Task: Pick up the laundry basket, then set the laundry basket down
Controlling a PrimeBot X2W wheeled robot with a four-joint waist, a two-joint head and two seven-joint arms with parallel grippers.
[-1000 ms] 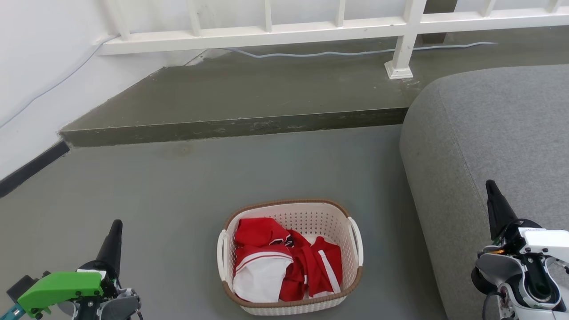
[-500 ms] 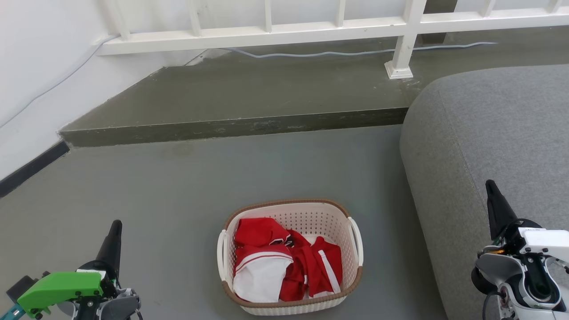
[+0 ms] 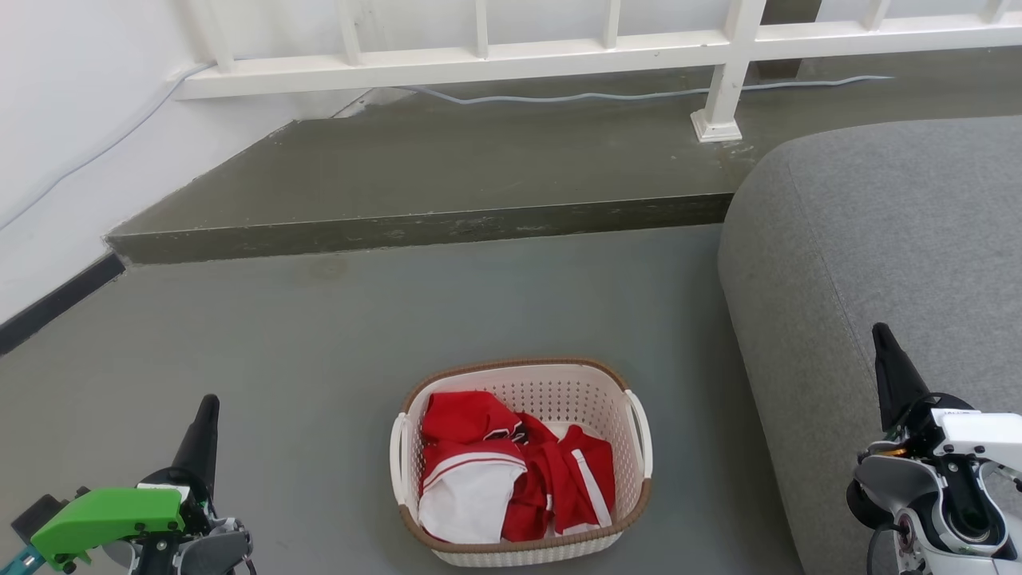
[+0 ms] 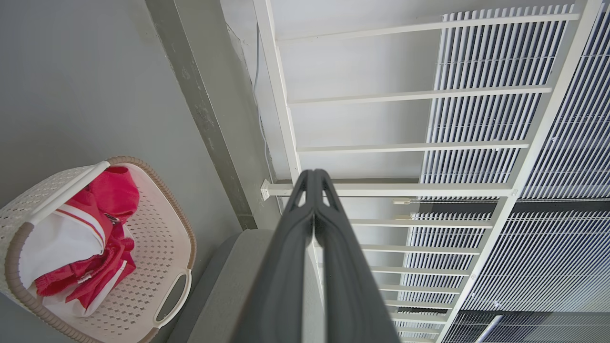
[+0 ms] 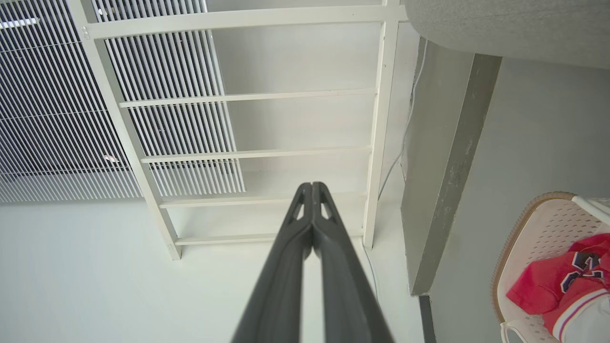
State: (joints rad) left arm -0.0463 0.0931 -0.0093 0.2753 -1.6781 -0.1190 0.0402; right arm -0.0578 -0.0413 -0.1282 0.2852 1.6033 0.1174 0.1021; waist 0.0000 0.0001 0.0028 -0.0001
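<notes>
Compare the last second and you will find nothing has shifted: no thing and neither arm has moved.

Take the grey upholstered sofa [image 3: 878, 224] as your mark. The cream-white perforated plastic laundry basket [image 3: 559, 397], with its brown woven-look rim and white loop handles, stands upright on the grey floor [image 3: 319, 343] just to the left of the sofa, with a strip of floor between them. Red and white clothes [image 3: 479, 455] lie bundled inside it.

Your right gripper [image 3: 883, 343] hangs in front of the sofa's near edge, to the right of the basket and clear of its handle. Your left gripper [image 3: 209, 409] is on the far side of the basket from the sofa, also well apart from it. In both wrist views the two dark fingers are pressed together along their length with nothing between them, so both pincers are closed and empty.

For the task, this stillness settles little. A basket resting on the floor with both arms drawn back fits a basket waiting to be lifted, and equally one that has been lifted and put down again. Read it only as this: basket grounded, nothing held.
</notes>
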